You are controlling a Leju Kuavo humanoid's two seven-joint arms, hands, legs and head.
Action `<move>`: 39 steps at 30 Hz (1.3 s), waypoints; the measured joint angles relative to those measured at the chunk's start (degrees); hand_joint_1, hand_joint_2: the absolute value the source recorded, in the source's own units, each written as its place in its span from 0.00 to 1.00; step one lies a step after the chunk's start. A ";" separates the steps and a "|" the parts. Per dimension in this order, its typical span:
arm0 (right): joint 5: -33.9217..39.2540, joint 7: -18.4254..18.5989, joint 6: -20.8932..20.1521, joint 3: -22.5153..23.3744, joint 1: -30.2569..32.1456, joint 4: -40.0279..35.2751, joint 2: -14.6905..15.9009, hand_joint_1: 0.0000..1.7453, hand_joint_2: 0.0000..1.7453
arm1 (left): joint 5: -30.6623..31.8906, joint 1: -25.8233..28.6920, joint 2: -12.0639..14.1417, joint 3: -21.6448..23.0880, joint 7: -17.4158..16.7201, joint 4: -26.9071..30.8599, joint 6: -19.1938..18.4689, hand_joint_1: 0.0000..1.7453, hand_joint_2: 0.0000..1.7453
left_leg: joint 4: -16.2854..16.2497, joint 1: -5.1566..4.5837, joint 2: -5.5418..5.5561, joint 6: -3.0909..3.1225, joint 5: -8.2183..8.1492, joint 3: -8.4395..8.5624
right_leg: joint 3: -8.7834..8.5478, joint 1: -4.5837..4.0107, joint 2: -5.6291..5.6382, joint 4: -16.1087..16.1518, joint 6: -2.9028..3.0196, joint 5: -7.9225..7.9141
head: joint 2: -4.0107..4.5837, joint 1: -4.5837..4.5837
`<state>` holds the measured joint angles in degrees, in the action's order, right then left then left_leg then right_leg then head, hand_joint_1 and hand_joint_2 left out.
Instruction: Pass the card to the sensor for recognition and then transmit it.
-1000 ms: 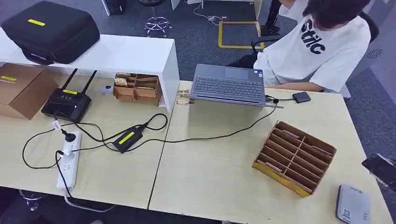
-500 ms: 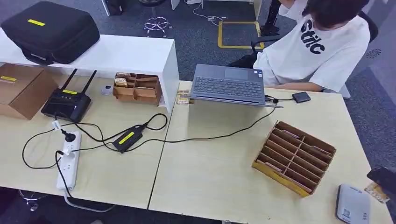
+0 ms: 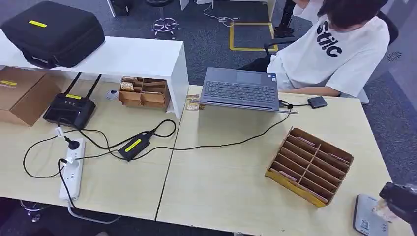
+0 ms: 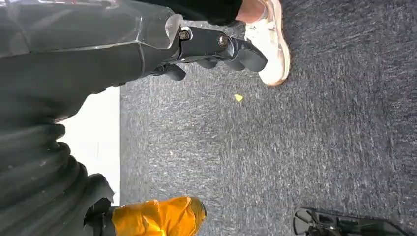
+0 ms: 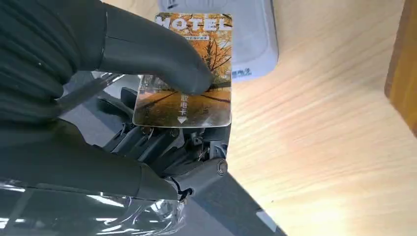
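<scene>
The card [image 5: 196,69], printed with an autumn scene and the word HOTEL, is pinched under the thumb of my right hand [image 5: 147,54]. It hovers partly over the pale grey sensor pad [image 5: 253,39] on the wooden table. In the head view my right hand [image 3: 401,201] is at the table's near right corner, with the card's edge [image 3: 383,209] reaching over the sensor pad [image 3: 366,219]. My left hand [image 4: 216,46] hangs over the carpet with loosely spread fingers and holds nothing.
A cardboard slotted organizer [image 3: 310,164] stands just left of the sensor. A laptop [image 3: 241,88] and a seated person [image 3: 334,44] are at the table's far side. Cables, a power strip [image 3: 71,169], a router [image 3: 69,108] and boxes fill the left half.
My right hand has come down along the table's right edge toward the near corner and leftward, bringing the card over the sensor pad. Nothing else has moved.
</scene>
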<state>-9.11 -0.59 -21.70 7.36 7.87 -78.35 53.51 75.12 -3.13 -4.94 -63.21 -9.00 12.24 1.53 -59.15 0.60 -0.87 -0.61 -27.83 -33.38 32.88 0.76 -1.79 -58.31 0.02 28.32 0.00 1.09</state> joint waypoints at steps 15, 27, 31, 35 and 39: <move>-2.27 -2.30 0.18 -18.01 -14.92 17.26 0.20 1.00 1.00 | 2.01 -0.17 0.33 0.57 0.28 0.00 -0.52 0.00 1.00 | -0.01 0.02 -0.11 0.00 0.00 0.09 | -0.08 -0.02 0.09 0.01 0.00 -0.03 | 0.00 0.00; -4.22 -6.54 14.21 -10.76 -7.43 3.51 -0.92 1.00 1.00 | -0.29 0.03 0.26 0.42 0.26 0.00 -0.09 0.00 1.00 | 0.00 0.00 -0.03 0.00 0.00 0.05 | -0.06 0.00 0.02 -0.03 -0.01 -0.04 | 0.00 0.00; -8.49 -9.55 19.94 -4.51 -5.05 -4.78 -5.32 1.00 1.00 | -0.35 0.00 -0.07 0.13 0.26 0.00 0.22 0.00 1.00 | 0.03 0.03 -0.04 -0.01 0.00 0.06 | -0.05 -0.03 0.03 -0.04 0.01 -0.01 | 0.00 0.02; -13.93 -12.13 27.46 -0.83 -5.96 -13.97 -11.88 1.00 1.00 | 0.50 -0.06 -0.31 0.09 0.20 0.00 0.28 0.00 1.00 | 0.05 0.03 -0.18 -0.01 0.01 0.08 | -0.03 -0.04 0.14 -0.10 0.01 -0.01 | 0.00 0.00; -18.52 -9.66 29.53 -1.77 -12.49 -16.86 -15.22 1.00 1.00 | 1.71 -0.24 -0.39 0.09 -0.22 0.00 0.22 0.00 1.00 | 0.06 0.02 -0.33 -0.06 0.05 0.07 | -0.01 -0.03 0.29 -0.13 0.09 -0.11 | 0.02 0.00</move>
<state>-27.63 -10.25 7.83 5.59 -4.62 -95.21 38.29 76.83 -3.37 -5.33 -63.12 -9.22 12.24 1.75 -59.09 0.62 -1.20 -0.68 -27.78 -33.31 32.87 0.73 -1.50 -58.43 0.11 28.22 0.02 1.09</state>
